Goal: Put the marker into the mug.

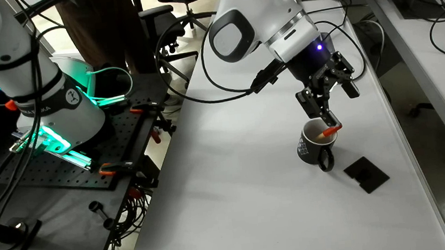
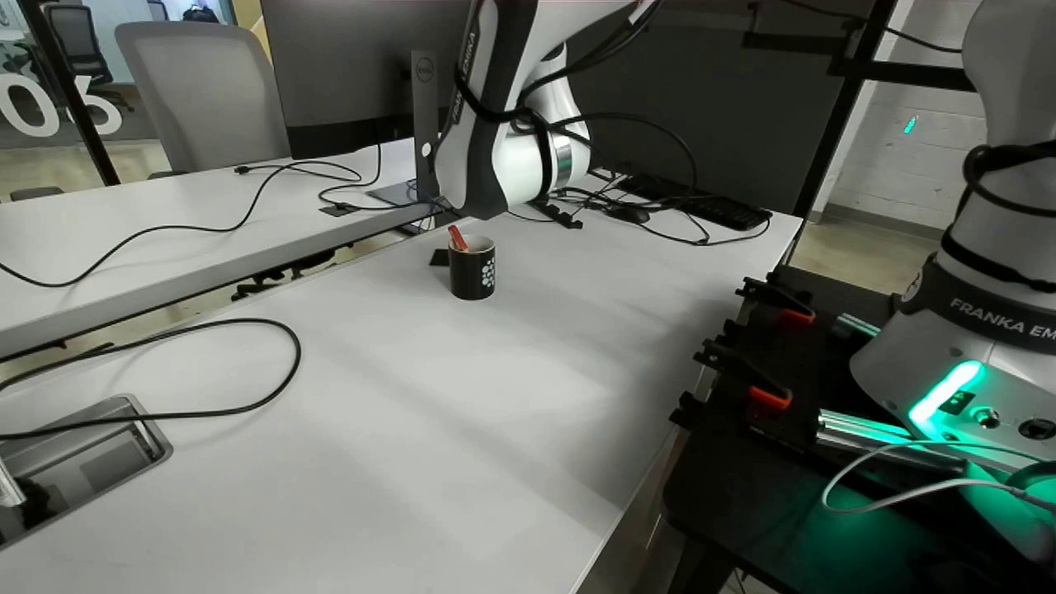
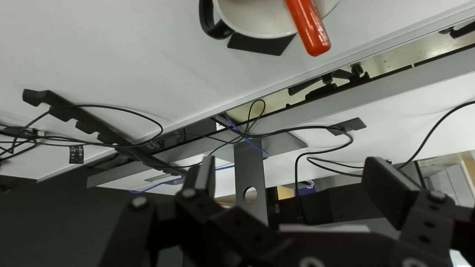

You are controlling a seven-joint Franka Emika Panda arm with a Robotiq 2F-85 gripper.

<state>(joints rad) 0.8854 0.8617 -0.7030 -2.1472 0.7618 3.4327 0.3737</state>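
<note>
We saw the marker (image 3: pixel 308 28) leaning in the mug (image 1: pixel 310 151) on a white table (image 1: pixel 232 189), its glossy red end jutting over the rim, while the gripper (image 3: pixel 291 177) hung nearby, spread wide and empty. We judged the marker light, stiff and likely slippery, best pinched gently across that protruding end, should it need reseating.

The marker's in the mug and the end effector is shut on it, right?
Not quite: the end effector is open, not shut on the marker; the wrist view shows its fingers spread apart. The marker is in the mug, as you say.
</note>
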